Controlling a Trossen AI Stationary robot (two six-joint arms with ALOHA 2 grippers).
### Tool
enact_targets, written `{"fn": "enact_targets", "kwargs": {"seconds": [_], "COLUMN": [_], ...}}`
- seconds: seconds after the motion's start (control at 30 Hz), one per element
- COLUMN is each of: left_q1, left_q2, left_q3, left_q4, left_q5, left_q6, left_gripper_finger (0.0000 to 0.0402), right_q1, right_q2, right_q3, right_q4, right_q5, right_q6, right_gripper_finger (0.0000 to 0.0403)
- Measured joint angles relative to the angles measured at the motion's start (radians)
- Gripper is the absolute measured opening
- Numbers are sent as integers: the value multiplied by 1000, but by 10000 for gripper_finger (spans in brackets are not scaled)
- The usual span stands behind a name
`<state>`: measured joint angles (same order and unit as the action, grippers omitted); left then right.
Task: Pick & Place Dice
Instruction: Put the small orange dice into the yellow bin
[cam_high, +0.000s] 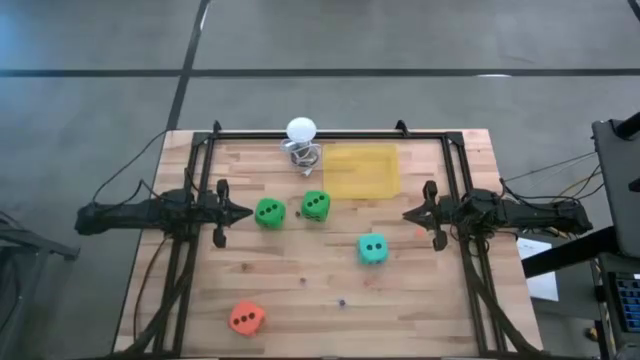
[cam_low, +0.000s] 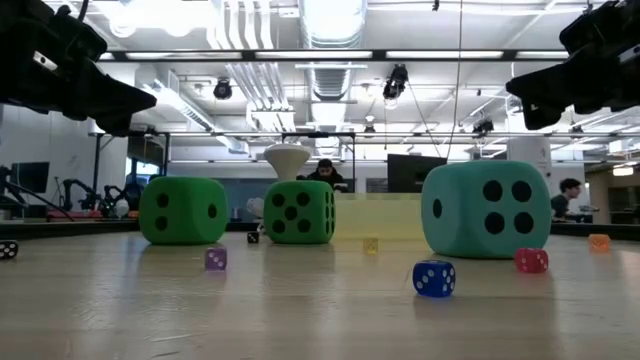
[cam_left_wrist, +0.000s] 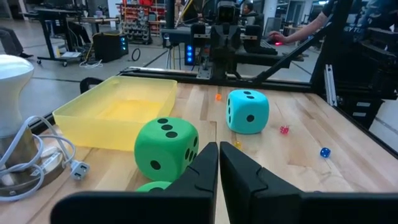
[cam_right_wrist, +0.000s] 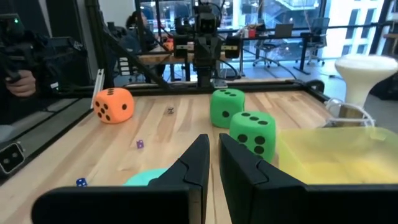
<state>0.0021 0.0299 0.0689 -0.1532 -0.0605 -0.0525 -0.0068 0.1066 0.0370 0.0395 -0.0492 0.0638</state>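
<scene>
- The wooden table (cam_high: 330, 300) fills the middle of the high view; no brand, label or writing can be read anywhere.
- Yellow tray (cam_high: 361, 170): upper centre, empty.
- Left gripper (cam_high: 245, 212) at left and right gripper (cam_high: 408, 214) at right: fingers closed, holding nothing.
- Two green dice (cam_high: 269, 212) (cam_high: 316, 205): centre, side by side.
- Teal die (cam_high: 373, 248): right of centre.
- Orange-red die (cam_high: 246, 317): lower left.
- White lamp (cam_high: 301, 129) on its metal base: left of the tray.

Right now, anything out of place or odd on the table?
Nothing damaged or spilled. The four dice sit scattered, none in the yellow tray; the orange die lies far off, near the front edge. Tiny dice are strewn about.
</scene>
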Motion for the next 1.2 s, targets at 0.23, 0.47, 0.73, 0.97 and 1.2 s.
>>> {"fn": "enact_targets", "kwargs": {"seconds": [0.23,0.47,0.73,0.97,1.2], "left_q1": [0,0,0,0,0], "left_q2": [0,0,1,3,5], "left_q3": [0,1,-4,-4,-4], "left_q4": [0,0,3,3,10], "left_q5": [0,0,0,-11,-71], "left_q6": [-4,-4,-8,-39,-114], "left_gripper_finger": [23,23,23,23,23], "right_q1": [0,0,0,0,0], "right_q2": [0,0,0,0,0], "right_q3": [14,17,17,17,24], "right_q4": [0,0,0,-7,-13], "right_q5": [0,46,163,181,180], "right_q6": [-21,-18,-19,-15,-14], "right_gripper_finger": [34,34,34,34,34]}}
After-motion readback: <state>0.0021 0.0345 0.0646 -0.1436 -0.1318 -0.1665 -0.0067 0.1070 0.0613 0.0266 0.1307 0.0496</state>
